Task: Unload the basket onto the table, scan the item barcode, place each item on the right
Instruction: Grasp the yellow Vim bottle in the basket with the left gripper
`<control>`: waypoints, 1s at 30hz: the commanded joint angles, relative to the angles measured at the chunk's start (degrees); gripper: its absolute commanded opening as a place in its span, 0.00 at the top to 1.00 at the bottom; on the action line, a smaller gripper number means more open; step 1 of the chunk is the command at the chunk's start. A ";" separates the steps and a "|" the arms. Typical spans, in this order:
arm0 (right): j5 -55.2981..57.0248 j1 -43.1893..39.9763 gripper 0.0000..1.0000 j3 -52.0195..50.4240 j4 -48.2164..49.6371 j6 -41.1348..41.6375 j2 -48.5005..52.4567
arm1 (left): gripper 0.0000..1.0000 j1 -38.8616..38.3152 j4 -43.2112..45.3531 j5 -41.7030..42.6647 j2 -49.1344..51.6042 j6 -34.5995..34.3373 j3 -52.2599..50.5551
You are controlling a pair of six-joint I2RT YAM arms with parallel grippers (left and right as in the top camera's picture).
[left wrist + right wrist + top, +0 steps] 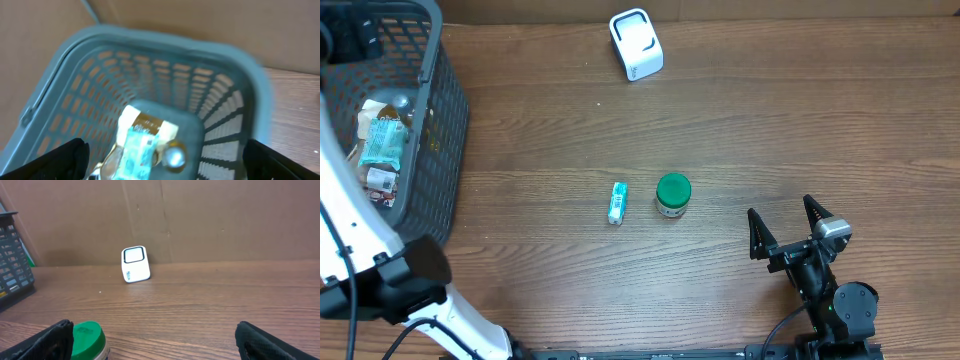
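Both stand open, left gripper (165,157) over the far-left basket (165,75), seemingly between items; next the left gripper likely reaches down into the basket for an item.

Right side wide open, left side boxed in!
Bare tabletop (820,120) runs across the right; the white scanner (636,45) guards the far edge, the green-lidded jar (673,193) and small tube (617,203) sit side by side, just apart, mid-tabletop, and the mesh basket (445,110) blocks the far left corner.
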 commanded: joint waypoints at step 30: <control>0.31 -0.26 0.00 -0.61 0.28 -0.04 -0.46 | 0.21 3.76 18.01 11.47 -0.20 2.84 -36.13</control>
